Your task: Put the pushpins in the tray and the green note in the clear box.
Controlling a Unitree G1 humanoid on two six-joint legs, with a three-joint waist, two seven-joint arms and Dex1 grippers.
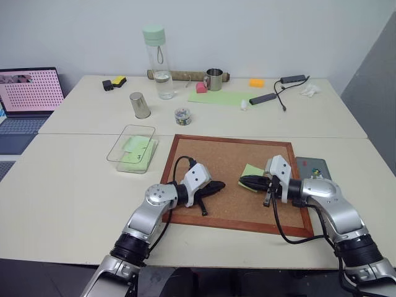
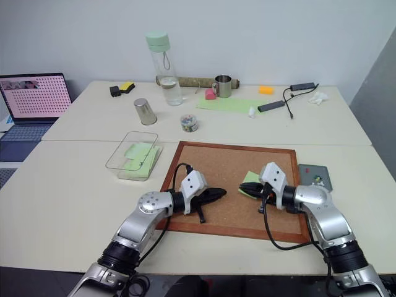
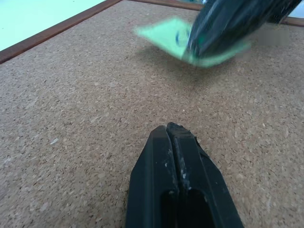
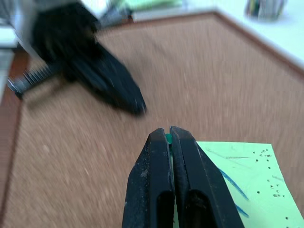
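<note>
The green note (image 1: 252,171) is held above the corkboard (image 1: 229,151), right of its middle. My right gripper (image 1: 242,182) carries the note, shut on a green pushpin (image 4: 168,138) whose head shows between the fingertips. Facing it from the left, my left gripper (image 1: 220,184) is shut and empty, low over the cork. The dark-grey tray (image 1: 303,164) sits just beyond the board's right frame, with tiny red and green pushpins (image 2: 317,179) in it. The clear box (image 1: 127,133) stands left of the board and holds light-green paper.
Behind the board stand a small round jar of pins (image 1: 182,115), a metal cup (image 1: 140,105), a tall water bottle (image 1: 159,62) and a mug (image 1: 214,79) by a long pale-green sheet (image 1: 223,98). A laptop (image 1: 28,99) sits far left; cables (image 1: 278,93) lie back right.
</note>
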